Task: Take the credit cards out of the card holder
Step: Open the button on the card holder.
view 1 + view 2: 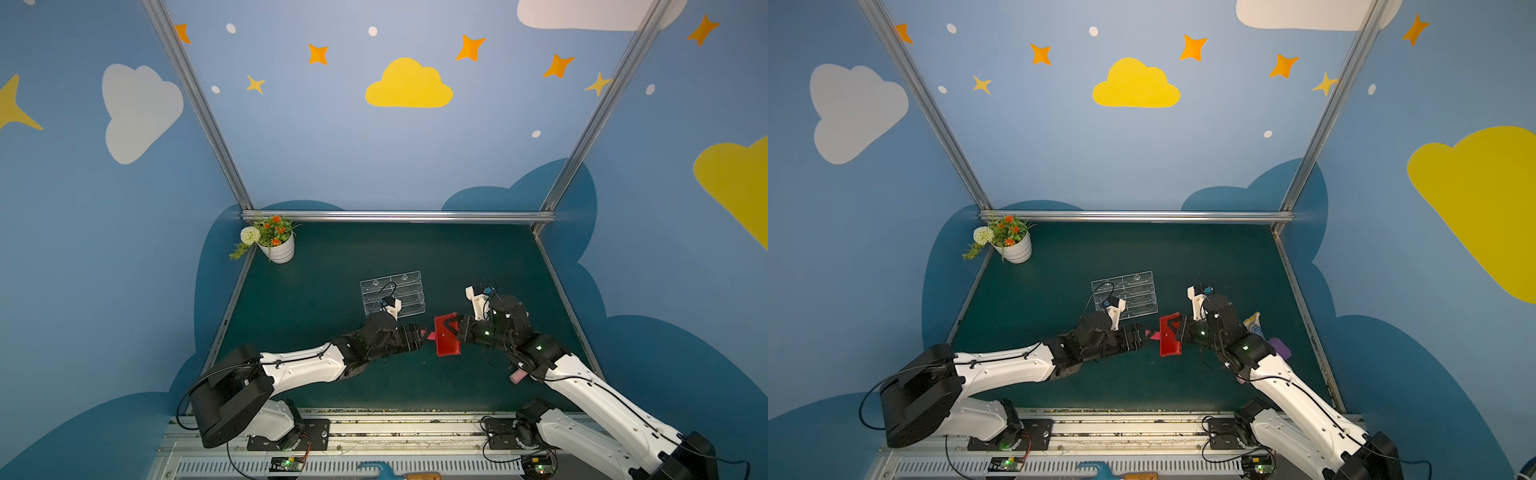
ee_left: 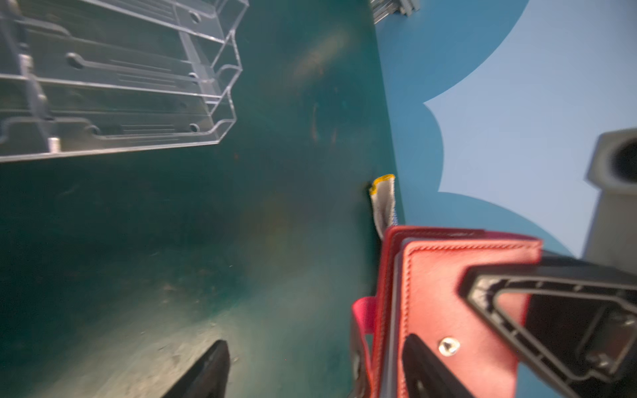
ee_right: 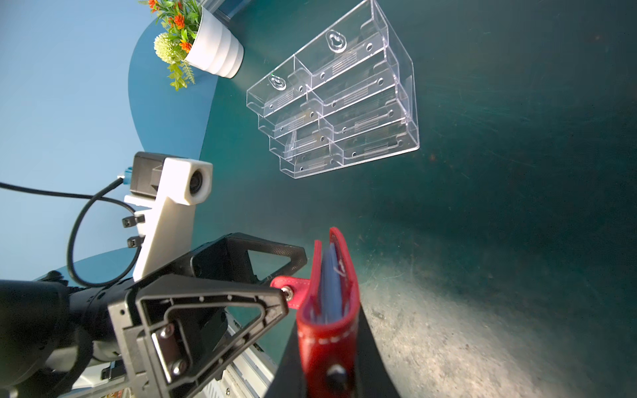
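Presently your right pincer (image 1: 458, 328) is pinching the card holder (image 1: 448, 345); just beside it your left pincer (image 2: 315, 341) stands spread, snap tab (image 2: 362, 312) between its jaws

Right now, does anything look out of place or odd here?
Yes. The clear stand lies flat on the table rather than standing. A small yellow-edged cloth and a purple thing sit stray by the right arm. The holder is held on edge, its tab hanging unsnapped.

From the stand (image 1: 409, 286), I see the plant (image 1: 276, 243) well behind and to the left, at the table's (image 1: 415, 253) back corner; the holder (image 1: 448, 343) is near, in front and right.
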You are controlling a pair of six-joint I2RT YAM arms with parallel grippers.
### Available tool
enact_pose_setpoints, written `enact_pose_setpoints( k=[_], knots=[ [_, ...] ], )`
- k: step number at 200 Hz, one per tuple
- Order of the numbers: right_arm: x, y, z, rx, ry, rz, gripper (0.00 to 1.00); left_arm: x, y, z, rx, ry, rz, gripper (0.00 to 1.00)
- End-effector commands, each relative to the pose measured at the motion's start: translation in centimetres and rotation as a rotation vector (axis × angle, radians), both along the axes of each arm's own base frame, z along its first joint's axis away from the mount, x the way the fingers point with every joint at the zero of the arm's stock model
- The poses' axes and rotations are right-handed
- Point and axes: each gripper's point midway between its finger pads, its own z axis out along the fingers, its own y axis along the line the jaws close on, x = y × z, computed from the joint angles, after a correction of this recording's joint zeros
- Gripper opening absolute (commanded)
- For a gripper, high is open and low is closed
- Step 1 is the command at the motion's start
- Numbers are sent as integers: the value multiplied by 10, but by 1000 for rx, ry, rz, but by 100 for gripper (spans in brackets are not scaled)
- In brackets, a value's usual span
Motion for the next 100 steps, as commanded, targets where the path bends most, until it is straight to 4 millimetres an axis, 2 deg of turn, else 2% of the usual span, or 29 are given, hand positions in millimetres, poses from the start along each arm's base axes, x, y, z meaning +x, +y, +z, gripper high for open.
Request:
enact_pose_setpoints(
  k=[1,27,83,100],
  knots=[
    [0,5,9,51,-19,12,0,2,-9,2,-48,4,-20,66],
    [-1,6,8,64,-13,17,0,4,-12,0,-54,7,-20,49],
    [-2,8,-3,77,24,19,0,5,-10,-1,-36,1,-14,5],
    [-1,7,-12,62,49,9,0,3,-7,-1,-30,-3,-18,4]
  ],
)
